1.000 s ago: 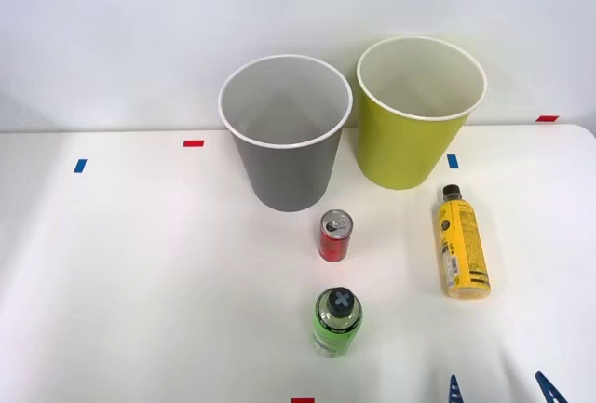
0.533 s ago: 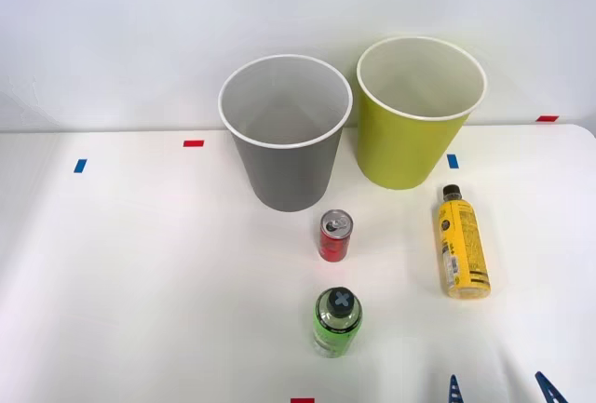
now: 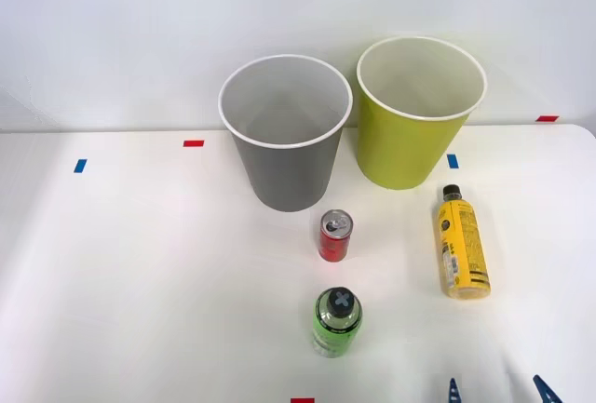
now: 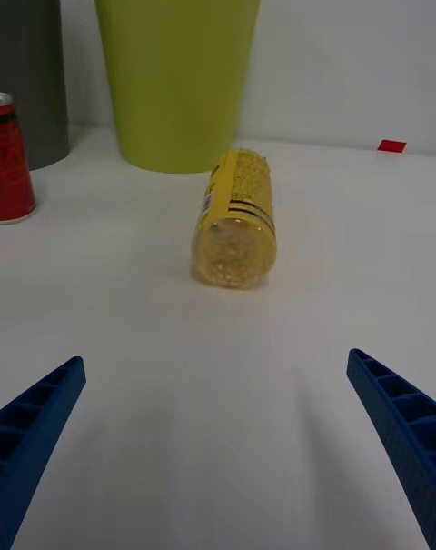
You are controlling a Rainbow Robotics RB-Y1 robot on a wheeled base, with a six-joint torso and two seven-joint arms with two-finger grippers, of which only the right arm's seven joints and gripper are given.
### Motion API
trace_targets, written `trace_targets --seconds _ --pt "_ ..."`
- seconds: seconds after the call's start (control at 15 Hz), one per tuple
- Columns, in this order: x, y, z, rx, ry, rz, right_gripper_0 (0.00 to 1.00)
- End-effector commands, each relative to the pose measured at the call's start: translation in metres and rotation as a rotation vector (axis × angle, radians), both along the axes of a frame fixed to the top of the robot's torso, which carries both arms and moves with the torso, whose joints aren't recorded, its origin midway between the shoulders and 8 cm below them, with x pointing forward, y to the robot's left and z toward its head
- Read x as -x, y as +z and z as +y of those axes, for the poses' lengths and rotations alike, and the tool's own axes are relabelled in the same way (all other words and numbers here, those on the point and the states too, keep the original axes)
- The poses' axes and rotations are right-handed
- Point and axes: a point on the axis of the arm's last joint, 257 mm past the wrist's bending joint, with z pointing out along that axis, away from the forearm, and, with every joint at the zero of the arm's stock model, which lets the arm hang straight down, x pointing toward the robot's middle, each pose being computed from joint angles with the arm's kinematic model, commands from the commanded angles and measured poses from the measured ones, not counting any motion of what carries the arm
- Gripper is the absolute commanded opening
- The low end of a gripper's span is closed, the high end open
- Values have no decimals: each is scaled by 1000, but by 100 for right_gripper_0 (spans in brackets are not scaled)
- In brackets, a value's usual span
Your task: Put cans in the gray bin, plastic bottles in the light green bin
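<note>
Two wastebaskets stand upright at the far side of a white table: the gray bin on the left and the light green bin on the right, close together. A red can stands upright just near of the gray bin. Nearer again stands a green bottle with a dark cap. To the right, near of the light green bin, the yellow-labelled plastic bottle lies on its side, its black cap pointing toward the far side. At the near right edge, the right gripper is spread wide and holds nothing. In the wrist view its blue ribbed fingers are well apart, with the bottle's base facing them from farther along the table.
</note>
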Motion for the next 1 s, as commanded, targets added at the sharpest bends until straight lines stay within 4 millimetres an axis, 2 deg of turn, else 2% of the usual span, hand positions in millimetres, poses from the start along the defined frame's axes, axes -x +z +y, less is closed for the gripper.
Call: trace_targets --seconds 0.07,0.33,0.67,1.0 --pt "-16 13 -11 3 -5 58 100" --pt "-45 40 -15 -40 -29 253 100" --pt "-79 71 -16 -52 -24 398 100" --pt "-116 75 -18 -118 -43 515 100"
